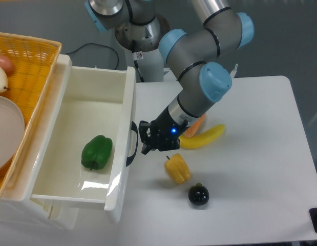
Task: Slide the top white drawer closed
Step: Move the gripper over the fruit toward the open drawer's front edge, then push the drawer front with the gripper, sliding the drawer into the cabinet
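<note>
On the white surface (240, 169) to the right of the cabinet lie a yellow pepper (177, 169), a banana (202, 138) and a small dark round fruit (198, 195). The orange woven basket (30, 66) sits at the left edge. The top white drawer (91, 138) stands pulled out, glossy and deep, with a green pepper (97, 151) inside. The gripper (146, 139) hangs just beside the curved black handle (132, 144); whether its fingers are spread or closed cannot be made out.
</note>
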Controlling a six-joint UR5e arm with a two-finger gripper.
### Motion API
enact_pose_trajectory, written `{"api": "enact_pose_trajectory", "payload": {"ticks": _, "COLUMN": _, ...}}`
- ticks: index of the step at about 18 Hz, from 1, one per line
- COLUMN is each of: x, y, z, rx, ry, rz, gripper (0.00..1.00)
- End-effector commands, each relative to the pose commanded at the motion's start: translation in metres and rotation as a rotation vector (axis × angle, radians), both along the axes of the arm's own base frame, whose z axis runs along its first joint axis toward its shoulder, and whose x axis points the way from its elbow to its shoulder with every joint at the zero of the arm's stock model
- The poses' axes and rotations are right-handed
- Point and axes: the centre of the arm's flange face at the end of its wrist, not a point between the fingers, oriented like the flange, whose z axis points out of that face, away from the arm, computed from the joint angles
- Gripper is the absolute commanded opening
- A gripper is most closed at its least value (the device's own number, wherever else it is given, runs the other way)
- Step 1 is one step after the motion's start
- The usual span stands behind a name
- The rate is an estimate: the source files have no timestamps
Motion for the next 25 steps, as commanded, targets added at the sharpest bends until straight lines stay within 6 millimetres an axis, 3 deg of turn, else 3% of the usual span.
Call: {"api": "enact_pose_trajectory", "payload": {"ticks": 25, "x": 0.024, "y": 0.015, "z": 0.016, "rx": 0.027, "ry": -0.027, "rz": 0.007, "gripper": 0.10}}
